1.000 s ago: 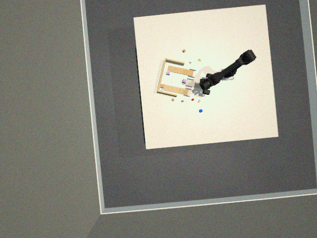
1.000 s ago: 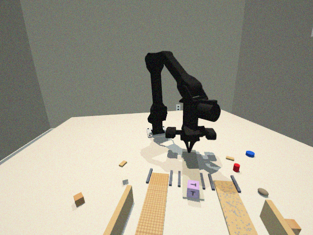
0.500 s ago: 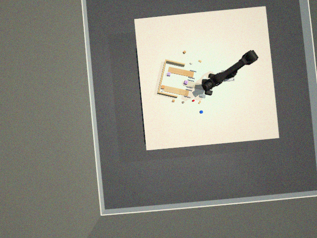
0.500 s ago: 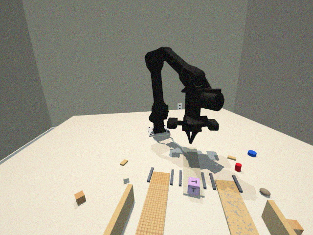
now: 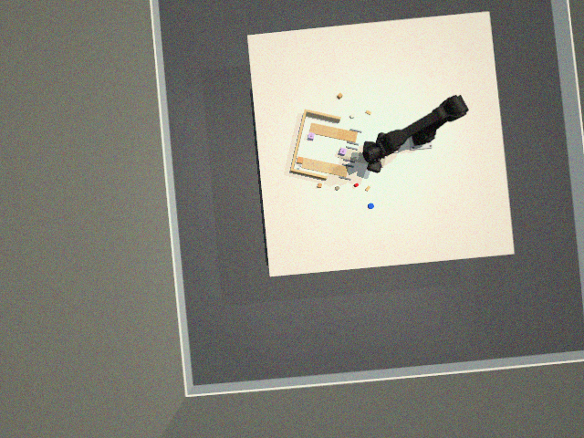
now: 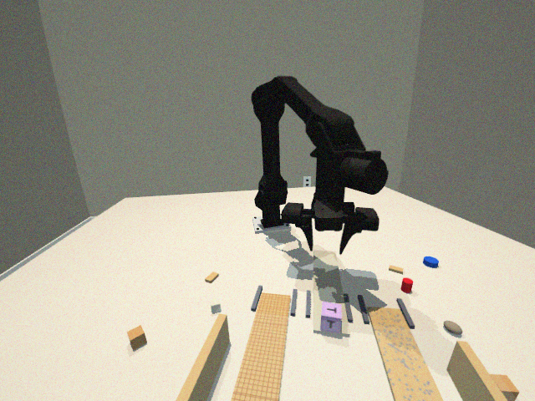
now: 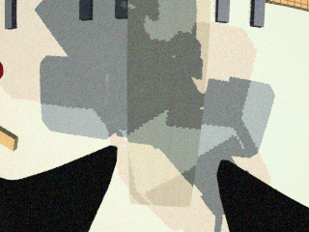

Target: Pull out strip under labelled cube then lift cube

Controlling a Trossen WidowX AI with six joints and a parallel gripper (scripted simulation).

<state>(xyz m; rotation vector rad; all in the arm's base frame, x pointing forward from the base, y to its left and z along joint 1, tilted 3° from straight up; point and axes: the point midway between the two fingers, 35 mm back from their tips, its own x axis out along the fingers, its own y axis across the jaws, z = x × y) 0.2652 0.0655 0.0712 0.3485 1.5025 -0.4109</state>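
The purple cube marked T point(image 6: 331, 317) point(image 5: 342, 151) rests on the far end of the pale, plain middle strip point(image 6: 317, 321) point(image 7: 161, 103). The arm's shadow covers much of this strip, and its near end reaches out past the dark rails towards the arm's base. My gripper point(image 6: 326, 251) point(image 7: 168, 160) is open and empty. It points down above the strip's near end, on the base side of the cube, with one finger towards each side of the strip. The overhead view hides the fingertips, and the cube is outside the wrist view.
A grid-patterned strip point(image 6: 262, 345) point(image 5: 334, 132) and a speckled strip point(image 6: 404, 357) point(image 5: 325, 166) flank the middle one. A second purple cube point(image 5: 310, 136) is by the grid strip's far end. A wooden frame point(image 5: 297, 143) surrounds them. A red cylinder point(image 6: 406, 285) and blue disc point(image 6: 430, 261) lie outside.
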